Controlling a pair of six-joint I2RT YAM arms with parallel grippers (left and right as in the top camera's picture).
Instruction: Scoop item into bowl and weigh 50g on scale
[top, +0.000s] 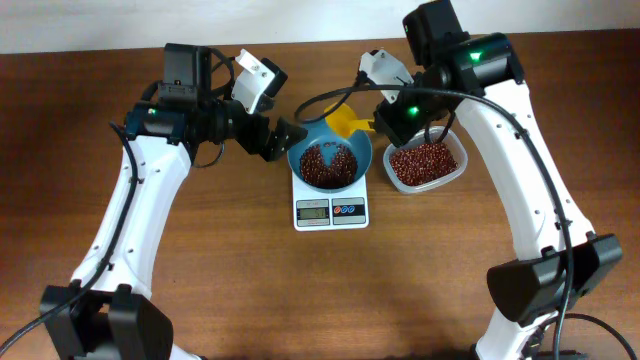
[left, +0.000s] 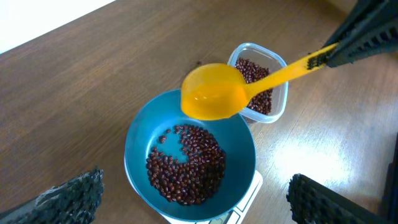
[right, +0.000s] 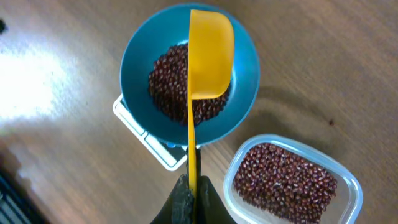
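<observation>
Wood table (top: 200, 260), overhead first. Left pincer (top: 287, 142) sat spread wide and gripped nothing, tips just beside the left rim of the teal bowl (top: 300, 160). Bowl stood on the white scale (top: 331, 212) with beans (top: 327, 163) heaped inside. Right pincer (top: 383, 122) was clenched on the handle of the yellow scoop (top: 348, 124), with the scoop head out ahead of it over the bowl's far rim. Clear container (top: 427, 165) of more beans sat just beside that pincer, on the side away from the bowl. Open wood lay in front of the scale and outboard of both arms.

Left wrist view: fingers (left: 68, 196) sat in the bottom corners with a wide gap and nothing between them. Bowl lay ahead of and below the pincer. Beans covered part of its floor and bare blue showed on the left. Scoop head hung over the far rim, handle running up-right to the other pincer. Container sat beyond the bowl. Bare wood lay far-left.

Right wrist view: fingers (right: 186, 202) were closed on the handle end. Scoop head was straight ahead, above bowl and beans. A scale corner poked out from under the bowl, near-left. Container sat near-right of the pincer, apart from the bowl rim. Free wood lay left and far-right.
</observation>
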